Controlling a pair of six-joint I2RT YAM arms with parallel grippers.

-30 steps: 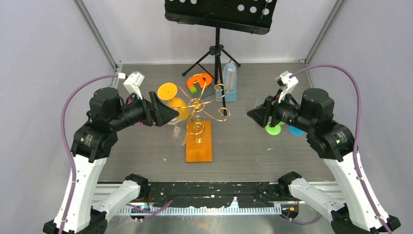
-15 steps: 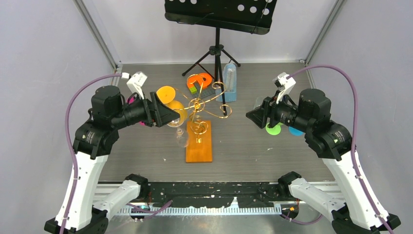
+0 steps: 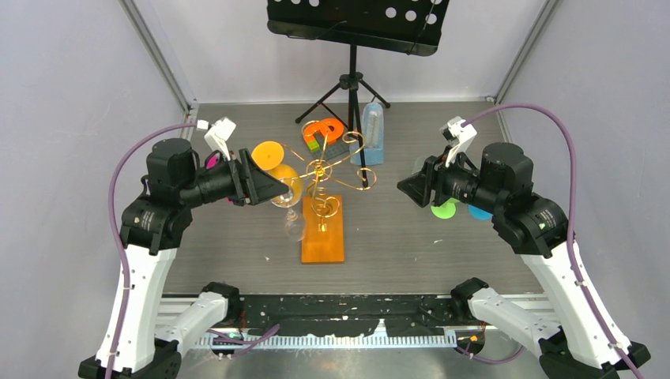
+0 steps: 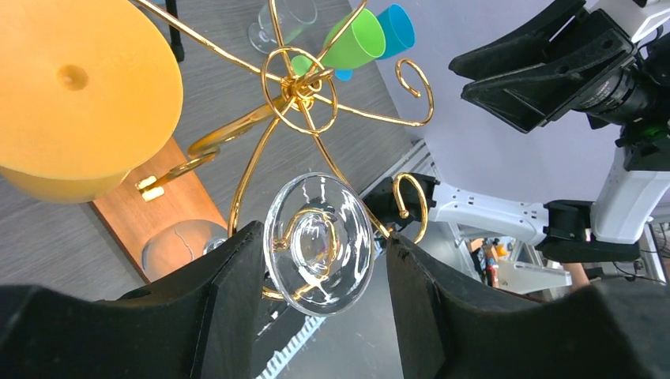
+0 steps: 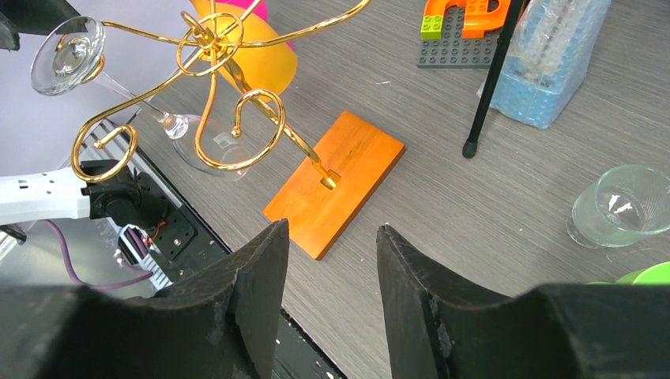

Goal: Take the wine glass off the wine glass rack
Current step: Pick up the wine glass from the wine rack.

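Observation:
The wine glass [image 3: 293,224] is clear and hangs upside down from a gold arm of the wine glass rack [image 3: 325,169], a wire tree on an orange wooden base [image 3: 324,237]. My left gripper [image 3: 286,190] is at the rack's left side, open. In the left wrist view the glass's round foot [image 4: 318,245] lies between the fingers of my left gripper [image 4: 324,235]. The left finger is at the foot's rim and a gap shows on the right. My right gripper [image 3: 404,187] hovers open and empty to the right of the rack [image 5: 209,39].
An orange plastic goblet [image 3: 269,150] also hangs on the rack. Behind stand a black tripod music stand [image 3: 351,79], orange bricks on a grey plate [image 3: 324,133] and a blue packet [image 3: 372,133]. Green [image 3: 444,209] and blue [image 3: 479,212] cups and a clear tumbler [image 5: 624,205] sit right.
The left gripper's jaws have narrowed around the wine glass foot, and the left arm has edged towards the rack. The right arm has shifted slightly left.

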